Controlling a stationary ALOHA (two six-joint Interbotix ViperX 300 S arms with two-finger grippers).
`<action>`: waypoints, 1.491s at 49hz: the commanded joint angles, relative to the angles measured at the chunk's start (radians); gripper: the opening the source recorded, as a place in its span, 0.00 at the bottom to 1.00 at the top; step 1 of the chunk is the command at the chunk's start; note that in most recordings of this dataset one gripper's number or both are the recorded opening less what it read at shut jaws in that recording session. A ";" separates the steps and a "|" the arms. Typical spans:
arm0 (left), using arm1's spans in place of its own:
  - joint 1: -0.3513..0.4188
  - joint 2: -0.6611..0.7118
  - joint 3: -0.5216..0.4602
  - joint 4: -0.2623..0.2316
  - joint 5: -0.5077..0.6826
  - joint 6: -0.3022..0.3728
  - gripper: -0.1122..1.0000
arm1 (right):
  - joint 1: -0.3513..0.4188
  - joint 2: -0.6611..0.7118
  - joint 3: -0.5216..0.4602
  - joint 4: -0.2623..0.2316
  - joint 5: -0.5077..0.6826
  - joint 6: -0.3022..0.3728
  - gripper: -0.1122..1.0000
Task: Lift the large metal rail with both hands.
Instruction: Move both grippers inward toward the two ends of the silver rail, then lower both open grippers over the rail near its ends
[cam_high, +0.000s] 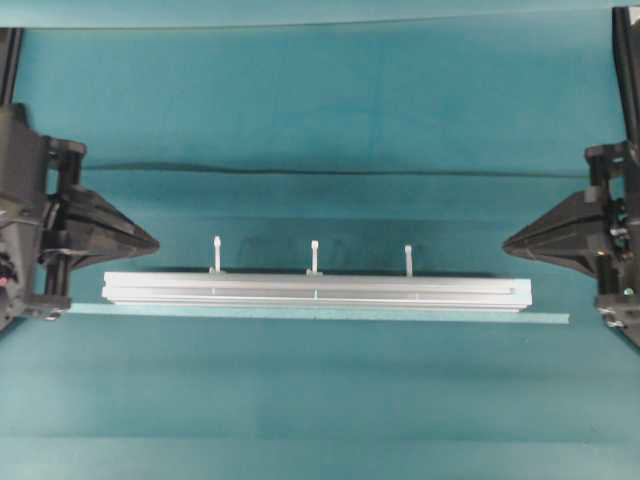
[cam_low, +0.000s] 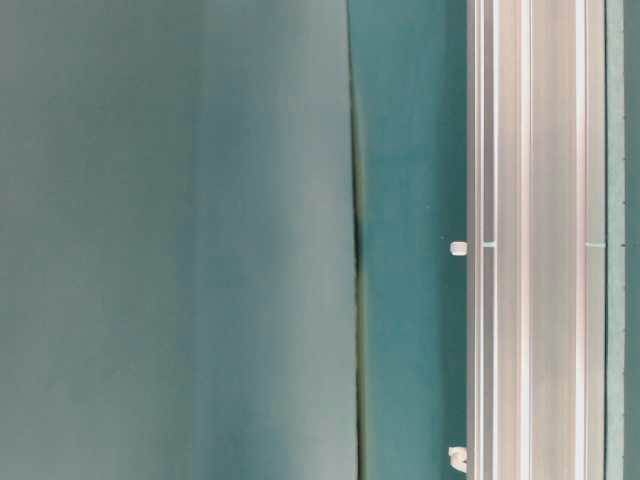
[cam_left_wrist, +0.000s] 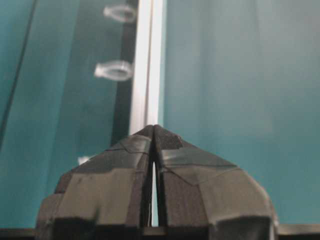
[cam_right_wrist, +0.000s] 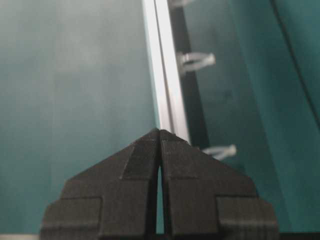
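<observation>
The large metal rail (cam_high: 315, 290) is lying flat on the teal cloth (cam_high: 320, 120), mid-table, its long axis running straight left-right in the overhead view. Three white pegs (cam_high: 313, 256) are standing along its far side; a thin pale tape strip (cam_high: 545, 318) is lying just along its near side.

The left gripper (cam_high: 150, 241) is sitting off the rail's left end and the right gripper (cam_high: 508, 241) off its right end, tips pointing inward toward each other. Both are lying slightly to the far side of the rail's axis, apart from the metal. The right tip is looking a little nearer its end than the left, though the margin is small.

Both wrist views are showing fingers pressed together, clenched on nothing: left fingers (cam_left_wrist: 120, 175), right fingers (cam_right_wrist: 130, 185). Each wrist camera is looking down the rail's length.

Judgement: the jaws need to open and each arm needs to shift toward the near side to line up on the rail ends before any lift.

No brands, labels or readable writing anywhere.
</observation>
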 joint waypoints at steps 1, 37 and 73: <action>-0.003 0.018 -0.057 0.002 0.067 -0.009 0.09 | -0.002 0.035 -0.040 0.003 0.034 0.021 0.11; 0.000 0.279 -0.156 0.012 0.337 0.023 0.09 | 0.017 0.451 -0.279 -0.026 0.469 0.006 0.11; 0.015 0.367 -0.186 0.012 0.393 0.110 0.82 | 0.000 0.603 -0.304 -0.023 0.423 -0.117 0.36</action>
